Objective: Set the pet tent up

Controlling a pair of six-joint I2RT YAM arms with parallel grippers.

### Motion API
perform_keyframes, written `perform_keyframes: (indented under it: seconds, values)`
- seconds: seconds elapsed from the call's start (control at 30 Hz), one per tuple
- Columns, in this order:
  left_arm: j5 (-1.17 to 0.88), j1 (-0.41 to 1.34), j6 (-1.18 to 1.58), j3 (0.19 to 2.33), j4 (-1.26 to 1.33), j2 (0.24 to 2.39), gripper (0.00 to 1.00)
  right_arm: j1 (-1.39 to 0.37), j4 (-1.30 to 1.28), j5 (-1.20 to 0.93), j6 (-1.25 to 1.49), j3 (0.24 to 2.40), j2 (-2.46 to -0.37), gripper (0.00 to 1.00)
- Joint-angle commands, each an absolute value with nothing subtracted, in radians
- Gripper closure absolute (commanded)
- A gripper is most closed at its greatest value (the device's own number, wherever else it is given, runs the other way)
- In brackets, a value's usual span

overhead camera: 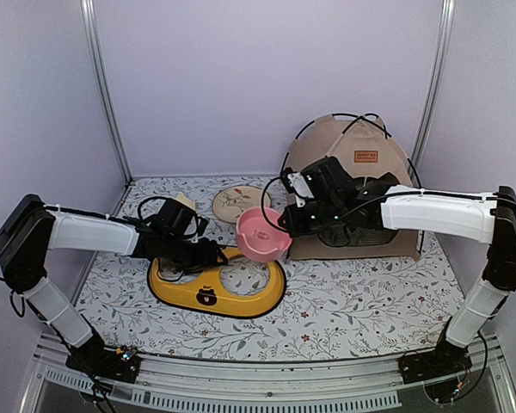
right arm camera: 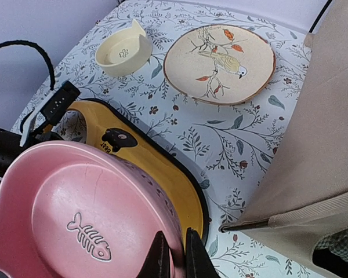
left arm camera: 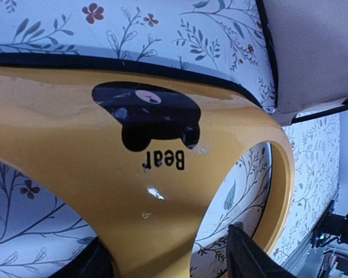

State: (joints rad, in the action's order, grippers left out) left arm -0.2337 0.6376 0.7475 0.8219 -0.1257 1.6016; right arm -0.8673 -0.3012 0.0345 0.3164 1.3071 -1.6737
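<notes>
The pet tent (overhead camera: 353, 168) stands upright at the back right, beige, with black poles arched over its top and an orange label; its fabric wall fills the right of the right wrist view (right arm camera: 319, 145) and a corner of the left wrist view (left arm camera: 313, 52). My right gripper (overhead camera: 285, 225) (right arm camera: 178, 255) is just left of the tent, shut on the rim of a pink fish bowl (overhead camera: 262, 234) (right arm camera: 81, 214) held above the table. My left gripper (overhead camera: 208, 255) (left arm camera: 168, 263) is open, its fingers on either side of the middle bridge of a yellow bear bowl stand (overhead camera: 215, 291) (left arm camera: 104, 174).
A small cream cat-eared bowl (overhead camera: 182, 202) (right arm camera: 123, 53) and a round bird plate (overhead camera: 239, 203) (right arm camera: 219, 62) lie behind the stand on the floral cloth (overhead camera: 353, 301). A green-checked cushion (right arm camera: 339, 243) shows at the tent's mouth. Walls close in on the left, the right and the back.
</notes>
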Motion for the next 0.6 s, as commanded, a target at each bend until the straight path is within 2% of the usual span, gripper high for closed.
perform_keyframes:
  seconds: [0.0,0.13,0.23,0.47,0.57]
  values:
    - [-0.249,0.661,0.786,0.816,-0.050,1.584,0.37,-0.879,-0.285,0.000,0.328,1.379,-1.731,1.00]
    - [-0.229,0.666,0.831,0.772,-0.041,1.548,0.36,-0.897,-0.311,0.002,0.321,1.428,-1.795,1.00]
    - [-0.209,0.677,0.873,0.733,-0.030,1.519,0.32,-0.904,-0.314,-0.001,0.321,1.444,-1.826,1.00]
    - [-0.145,0.696,0.890,0.690,-0.042,1.467,0.13,-0.913,-0.311,-0.011,0.326,1.449,-1.858,1.00]
    - [-0.087,0.694,0.867,0.703,-0.097,1.443,0.10,-0.918,-0.316,-0.017,0.324,1.460,-1.878,1.00]
